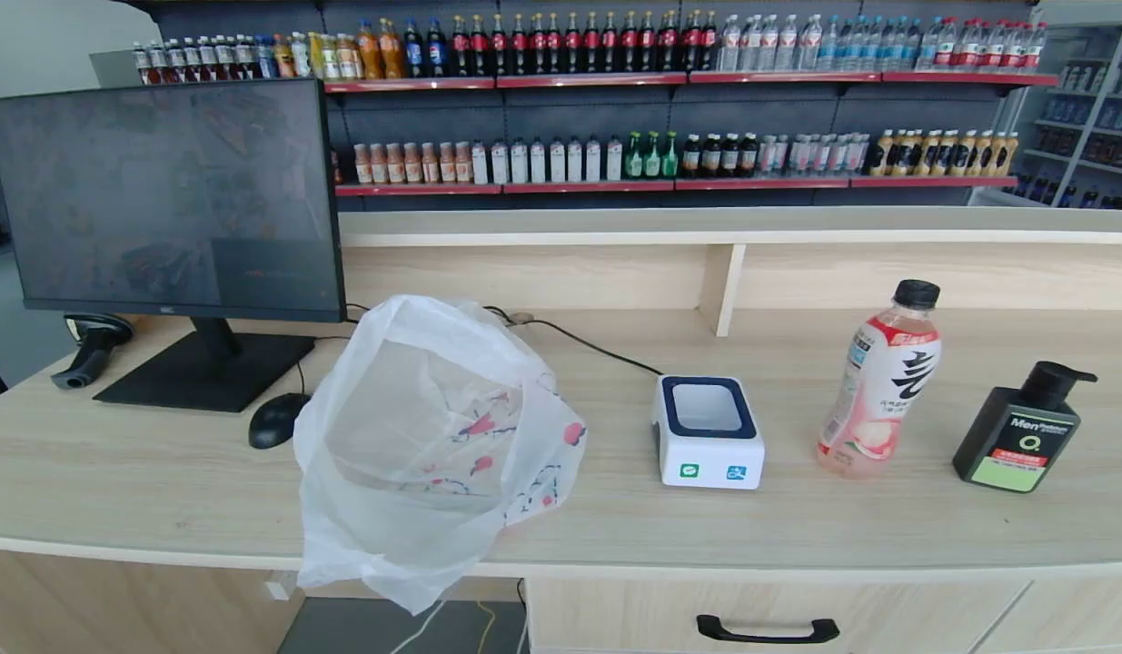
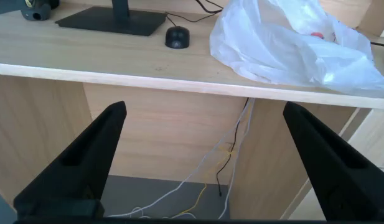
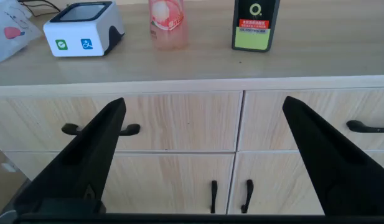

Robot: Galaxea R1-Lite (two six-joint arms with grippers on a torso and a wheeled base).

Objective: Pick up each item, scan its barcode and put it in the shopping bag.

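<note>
A pink drink bottle (image 1: 880, 381) with a black cap stands upright on the wooden counter (image 1: 797, 518), right of the white barcode scanner (image 1: 707, 431). A dark pump bottle (image 1: 1019, 431) stands further right. The white plastic shopping bag (image 1: 429, 445) sits open at the counter's front, left of the scanner. My left gripper (image 2: 204, 162) hangs open above counter height, in front of the bag (image 2: 291, 40). Also above counter height, my right gripper (image 3: 204, 158) is open, facing the drawers, with the scanner (image 3: 84, 28), pink bottle (image 3: 168, 23) and pump bottle (image 3: 256, 25) beyond it.
A monitor (image 1: 170, 200), a black mouse (image 1: 274, 420) and a handheld scanner (image 1: 88, 350) occupy the counter's left. A cable (image 1: 579, 341) runs behind the bag. A raised ledge (image 1: 733, 227) backs the counter, with drink shelves beyond. Drawers with black handles (image 3: 101, 129) and loose wires (image 2: 204, 180) lie below.
</note>
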